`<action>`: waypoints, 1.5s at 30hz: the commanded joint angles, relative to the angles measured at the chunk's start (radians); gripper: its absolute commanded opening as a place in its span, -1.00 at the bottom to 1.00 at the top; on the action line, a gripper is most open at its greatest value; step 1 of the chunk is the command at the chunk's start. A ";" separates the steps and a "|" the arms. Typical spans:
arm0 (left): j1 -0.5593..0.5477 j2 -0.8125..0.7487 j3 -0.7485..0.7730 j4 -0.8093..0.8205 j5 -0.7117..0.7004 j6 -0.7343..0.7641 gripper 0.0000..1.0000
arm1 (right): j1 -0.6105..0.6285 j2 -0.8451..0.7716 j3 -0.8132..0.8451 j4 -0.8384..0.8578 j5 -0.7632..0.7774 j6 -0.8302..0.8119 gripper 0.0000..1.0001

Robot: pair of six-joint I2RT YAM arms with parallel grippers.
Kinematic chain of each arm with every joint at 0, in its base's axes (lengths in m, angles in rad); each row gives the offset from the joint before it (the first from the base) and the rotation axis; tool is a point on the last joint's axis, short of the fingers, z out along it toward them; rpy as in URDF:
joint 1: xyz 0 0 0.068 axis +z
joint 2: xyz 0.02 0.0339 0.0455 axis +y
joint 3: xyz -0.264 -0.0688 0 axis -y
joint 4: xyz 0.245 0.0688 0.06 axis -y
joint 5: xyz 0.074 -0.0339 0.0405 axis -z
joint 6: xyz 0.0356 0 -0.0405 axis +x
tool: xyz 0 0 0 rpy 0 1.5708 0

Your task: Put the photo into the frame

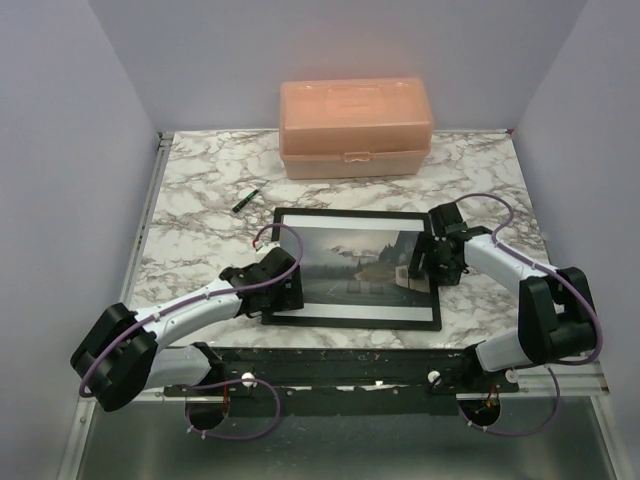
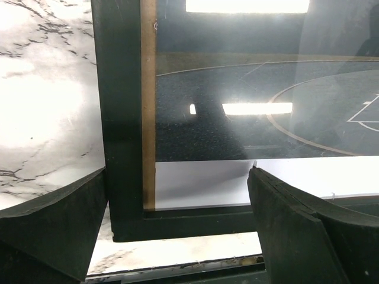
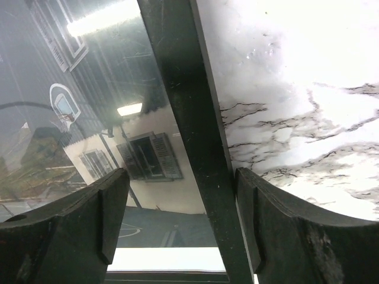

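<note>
The frame (image 1: 350, 213) lies flat on the marble table, black front up, and the photo (image 1: 350, 265) of the grey landscape shows inside it behind the pane. My left gripper (image 1: 290, 290) hovers open over the frame's near-left corner. In the left wrist view the frame's corner bar (image 2: 121, 118) and the photo's white border (image 2: 201, 183) lie between my left gripper's (image 2: 177, 177) spread fingers (image 2: 53, 225). My right gripper (image 1: 425, 265) is open at the frame's right side. In the right wrist view my right gripper (image 3: 180, 177) straddles the right bar (image 3: 183, 106), beside the photo's white building (image 3: 136, 154).
An orange plastic box (image 1: 355, 128) with a lid stands at the back of the table. A small dark pen (image 1: 246, 201) lies left of the frame's far corner. Purple walls close in the table on three sides. A black rail (image 1: 350, 365) runs along the near edge.
</note>
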 commanded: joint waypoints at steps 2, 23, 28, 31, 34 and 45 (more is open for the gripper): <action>-0.029 0.002 -0.068 0.061 0.220 -0.111 0.97 | 0.008 -0.029 0.040 -0.051 0.047 0.023 0.62; 0.413 -0.400 -0.095 0.214 0.516 0.123 0.97 | 0.008 -0.364 0.073 -0.036 0.007 -0.030 0.99; 0.533 -0.485 -0.049 0.218 0.536 0.203 0.97 | 0.008 -0.430 0.047 0.021 -0.015 -0.025 1.00; 0.575 -0.539 -0.019 0.186 0.475 0.251 0.97 | 0.008 -0.487 0.021 0.087 -0.015 -0.017 1.00; 0.578 -0.603 -0.010 0.168 0.367 0.316 0.97 | 0.008 -0.553 -0.013 0.167 0.015 -0.031 1.00; 0.578 -0.812 -0.321 0.562 -0.002 0.413 0.97 | 0.008 -0.847 -0.421 0.740 0.302 -0.288 0.99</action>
